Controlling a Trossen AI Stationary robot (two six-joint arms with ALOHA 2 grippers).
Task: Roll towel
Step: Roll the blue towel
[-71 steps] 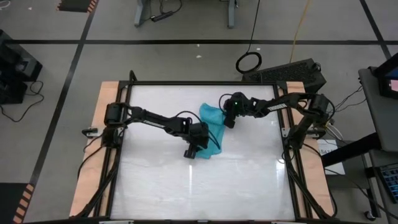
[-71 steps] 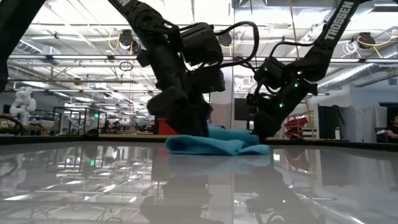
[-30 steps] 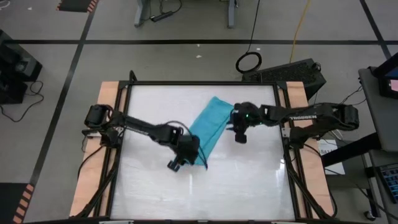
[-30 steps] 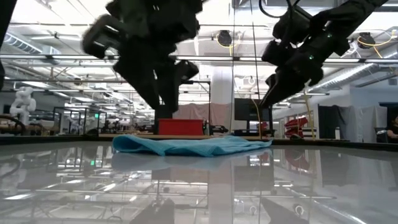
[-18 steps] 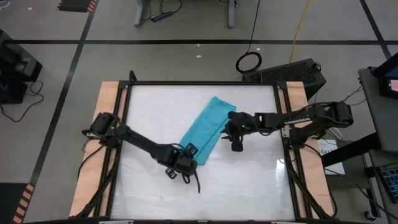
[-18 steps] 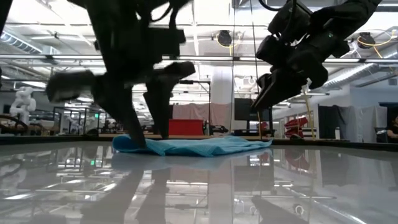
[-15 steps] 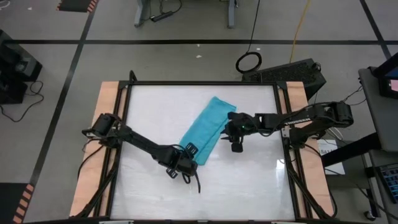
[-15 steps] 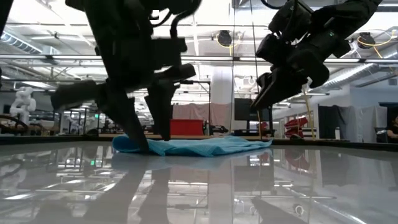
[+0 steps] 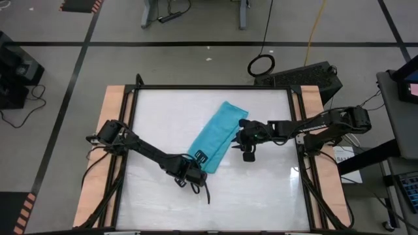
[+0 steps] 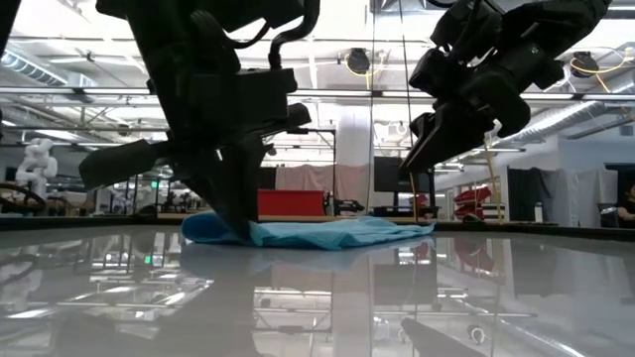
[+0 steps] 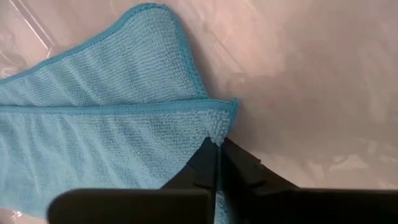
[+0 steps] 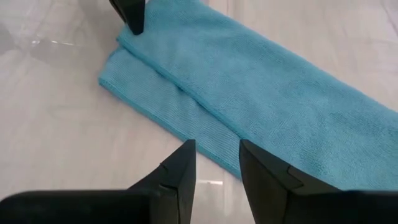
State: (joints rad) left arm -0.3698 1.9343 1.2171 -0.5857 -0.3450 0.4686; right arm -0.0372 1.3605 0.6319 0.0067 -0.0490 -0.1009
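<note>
Left gripper (image 11: pixel 216 144) is clamped on the towel's (image 9: pixel 216 135) 7 o'clock corner; right gripper (image 12: pixel 216 163), fingers apart, hovers at its 3 o'clock edge above the desk (image 9: pixel 261 189).

Place: a robotics lab or industrial test hall.
Work surface: a glossy white table (image 9: pixel 261 189) in a black frame with wooden side boards, mounted as a fixed rig.
Floor: grey concrete marked with black tape lines (image 9: pixel 196 44) and an orange-black hazard strip (image 9: pixel 26 210).
Ceiling: open trusses, ducts and hanging lamps (image 10: pixel 359 61).
Surroundings: loose cables (image 9: pixel 262 64), equipment carts, and a white humanoid robot (image 10: pixel 38 161) far back.
</note>
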